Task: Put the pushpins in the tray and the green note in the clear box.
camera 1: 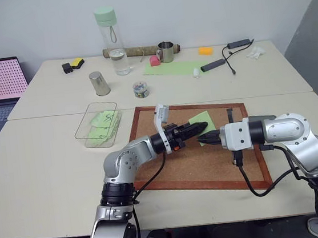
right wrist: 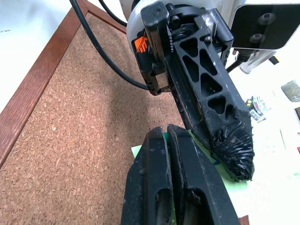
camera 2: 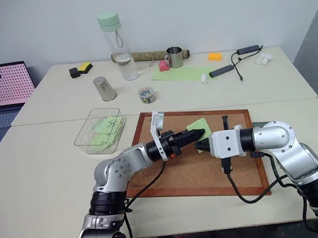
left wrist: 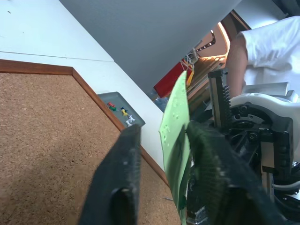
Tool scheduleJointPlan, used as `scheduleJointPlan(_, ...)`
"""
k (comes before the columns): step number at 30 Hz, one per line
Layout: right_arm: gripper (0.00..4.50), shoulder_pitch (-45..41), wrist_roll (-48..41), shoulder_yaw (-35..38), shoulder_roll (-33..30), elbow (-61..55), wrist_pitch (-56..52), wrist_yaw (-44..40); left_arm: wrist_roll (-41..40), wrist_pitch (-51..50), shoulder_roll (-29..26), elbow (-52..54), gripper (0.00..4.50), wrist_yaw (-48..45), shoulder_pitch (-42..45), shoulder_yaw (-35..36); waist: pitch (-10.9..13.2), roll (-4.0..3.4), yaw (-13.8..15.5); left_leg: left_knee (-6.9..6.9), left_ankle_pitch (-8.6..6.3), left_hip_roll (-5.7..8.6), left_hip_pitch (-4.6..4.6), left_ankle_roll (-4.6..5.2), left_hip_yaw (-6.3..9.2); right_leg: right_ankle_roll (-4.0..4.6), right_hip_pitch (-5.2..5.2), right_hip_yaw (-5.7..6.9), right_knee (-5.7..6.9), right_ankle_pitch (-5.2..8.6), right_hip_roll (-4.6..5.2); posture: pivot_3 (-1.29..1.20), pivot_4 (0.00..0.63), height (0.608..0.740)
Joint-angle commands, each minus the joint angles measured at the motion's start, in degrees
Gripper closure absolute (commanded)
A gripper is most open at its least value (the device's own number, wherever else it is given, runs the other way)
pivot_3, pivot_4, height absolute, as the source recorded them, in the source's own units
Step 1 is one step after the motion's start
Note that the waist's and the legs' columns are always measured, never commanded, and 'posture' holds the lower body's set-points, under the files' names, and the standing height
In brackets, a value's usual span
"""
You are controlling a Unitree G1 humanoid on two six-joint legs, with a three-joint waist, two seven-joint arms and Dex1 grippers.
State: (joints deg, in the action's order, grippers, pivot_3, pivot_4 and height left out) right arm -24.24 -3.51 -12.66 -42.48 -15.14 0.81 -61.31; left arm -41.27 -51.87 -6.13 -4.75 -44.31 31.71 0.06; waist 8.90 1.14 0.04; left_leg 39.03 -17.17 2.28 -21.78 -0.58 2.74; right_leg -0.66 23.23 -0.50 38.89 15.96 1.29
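A: Left eye view: what do I have over the corkboard (camera 1: 210,165)?

B: Both arms meet there. My right gripper (camera 1: 200,140), jaws pressed together, pinches the green note (left wrist: 174,140), held upright; my left gripper (camera 1: 201,128), jaws spread, straddles it. Pushpins (left wrist: 111,106) lie in the tray (left wrist: 136,123).

the green note (camera 1: 201,119) is a small light-green paper, lifted off the corkboard (camera 1: 210,165) and standing on edge, pinched at one end by the right gripper (camera 1: 203,140) with the left gripper's (camera 1: 201,128) fingers on either side. the tray (left wrist: 123,108), flat and dark grey, sits just off the corkboard's corner. the pushpins (left wrist: 111,106), red and green, seem to lie in it among other pins. the clear box (camera 1: 98,123) rests left of the board, already holding green notes.
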Motion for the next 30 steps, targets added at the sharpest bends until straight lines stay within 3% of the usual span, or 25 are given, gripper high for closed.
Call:
scheduleJointPlan(1,4.5,-1.5,-0.5,0.5,0.2,-0.5,1.3,-0.3,0.4,1.7,-0.2,1.5,3.73,-0.6,-0.1,-0.9,0.0,0.0,0.0,0.0,0.0,0.0,0.0,0.0,0.01,0.0,0.0,0.0,0.0,0.0,0.0,0.0,0.15,0.74)
scheduleJointPlan(5,4.5,-1.3,-0.9,0.8,0.4,-0.6,1.1,-0.2,1.3,2.7,-0.3,1.1,4.47,-0.2,-0.3,-1.3,0.0,0.0,0.0,0.0,0.0,0.0,0.0,0.0,0.0,0.0,0.0,0.0,0.0,0.0,0.0,0.0,0.15,0.74)
scheduleJointPlan(19,4.5,0.0,-7.5,6.3,0.6,-7.4,-8.0,2.8,5.9,8.1,1.5,-3.6,4.47,1.8,-0.8,-2.3,0.0,0.0,0.1,0.0,0.0,0.0,0.0,0.0,0.01,0.0,0.0,0.0,0.0,0.0,0.0,0.0,0.15,0.74)
scheduleJointPlan(25,4.5,3.2,-14.2,15.1,-1.1,-11.7,-21.2,7.2,7.4,10.0,1.7,-5.0,4.47,1.9,-0.8,-2.4,0.0,0.0,0.2,0.0,-0.01,0.0,-0.02,0.01,0.02,0.0,0.0,0.0,-0.01,0.0,0.0,0.0,0.15,0.74)
scheduleJointPlan(30,4.5,9.5,-12.1,21.8,-3.8,-9.0,-29.7,13.6,7.8,10.6,0.6,-2.6,4.47,1.7,-1.6,-2.3,0.0,0.0,0.6,-0.01,-0.05,0.0,-0.04,0.09,0.01,0.0,-0.01,-0.01,-0.02,0.0,0.01,0.0,0.15,0.74)
